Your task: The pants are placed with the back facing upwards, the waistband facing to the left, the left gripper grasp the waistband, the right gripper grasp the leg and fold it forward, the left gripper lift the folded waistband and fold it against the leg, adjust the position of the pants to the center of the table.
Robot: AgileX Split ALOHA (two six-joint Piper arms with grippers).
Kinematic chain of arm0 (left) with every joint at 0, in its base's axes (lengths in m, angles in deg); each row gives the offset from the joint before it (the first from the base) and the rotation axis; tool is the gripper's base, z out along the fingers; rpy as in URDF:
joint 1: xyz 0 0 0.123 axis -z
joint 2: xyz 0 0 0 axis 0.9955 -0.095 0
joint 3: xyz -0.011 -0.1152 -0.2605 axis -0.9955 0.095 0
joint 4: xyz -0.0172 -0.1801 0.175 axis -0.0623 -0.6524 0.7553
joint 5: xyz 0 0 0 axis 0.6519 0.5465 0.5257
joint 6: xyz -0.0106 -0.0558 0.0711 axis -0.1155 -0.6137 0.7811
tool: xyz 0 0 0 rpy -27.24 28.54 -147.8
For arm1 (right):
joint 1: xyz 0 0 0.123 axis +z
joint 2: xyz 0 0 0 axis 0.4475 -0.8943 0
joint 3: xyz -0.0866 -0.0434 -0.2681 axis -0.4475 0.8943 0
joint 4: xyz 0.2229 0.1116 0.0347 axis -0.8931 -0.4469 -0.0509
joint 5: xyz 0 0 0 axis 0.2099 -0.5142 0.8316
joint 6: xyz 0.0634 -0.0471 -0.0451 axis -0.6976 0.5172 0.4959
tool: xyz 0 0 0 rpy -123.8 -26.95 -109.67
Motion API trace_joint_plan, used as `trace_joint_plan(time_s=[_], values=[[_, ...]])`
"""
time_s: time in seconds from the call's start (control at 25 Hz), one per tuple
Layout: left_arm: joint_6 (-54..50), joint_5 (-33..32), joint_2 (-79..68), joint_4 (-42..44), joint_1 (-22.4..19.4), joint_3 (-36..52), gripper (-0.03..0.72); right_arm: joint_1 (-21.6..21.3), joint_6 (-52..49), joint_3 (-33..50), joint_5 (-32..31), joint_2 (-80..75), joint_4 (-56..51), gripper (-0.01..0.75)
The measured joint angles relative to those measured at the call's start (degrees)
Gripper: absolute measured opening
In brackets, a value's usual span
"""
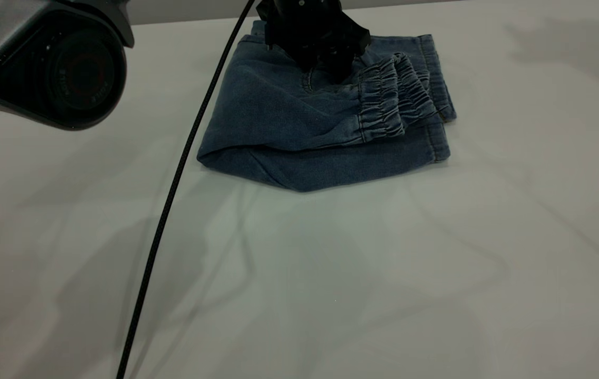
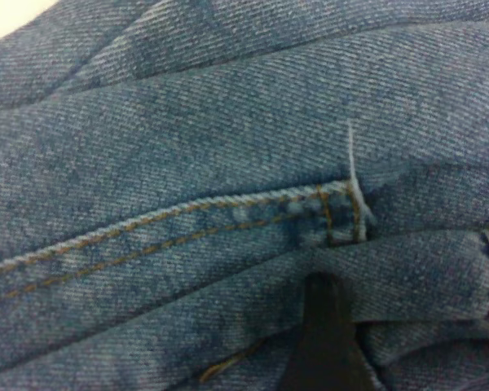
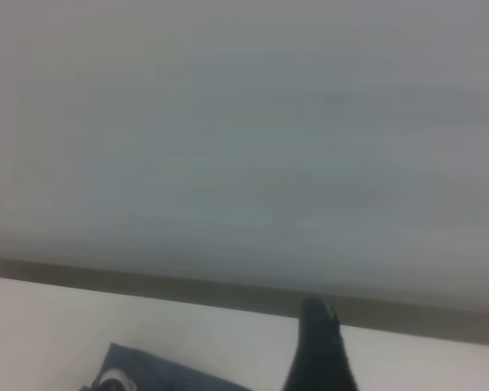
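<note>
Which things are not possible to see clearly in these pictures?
- Left gripper, exterior view: cut off by the top edge; open or shut is unclear.
- Right gripper, right wrist view: only one tip shows.
- Pants: folded, so much of them is hidden.
- Left wrist view: too close, only denim and stitching.

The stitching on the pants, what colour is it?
Orange-tan thread in two rows across the blue pants; the left wrist view shows it best.

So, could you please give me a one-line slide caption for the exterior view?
A black gripper sits on the folded denim pants, waistband turned rightward, on the white table.
</note>
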Motion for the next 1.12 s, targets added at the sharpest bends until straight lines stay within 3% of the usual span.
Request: trace_joint_plan(time_s=[0.36, 0.72, 0.96, 1.12], values=[[-1.4, 0.0, 9.0, 0.2, -0.1, 2.8, 0.471, 0.0, 0.0, 0.0, 0.0, 0.0, 0.0, 0.434], [-4.1, 0.3, 21.4, 6.5, -0.1, 18.4, 0.471, 0.0, 0.1, 0.0, 0.0, 0.0, 0.0, 0.434], [-4.1, 0.3, 31.5, 6.2, -0.1, 30.4, 0.471, 0.0, 0.1, 0.0, 0.0, 0.0, 1.4, 0.434], [-4.1, 0.2, 39.0, 6.5, -0.1, 33.4, 0.470, 0.0, 0.0, 0.2, 0.0, 0.6, 1.6, 0.434]])
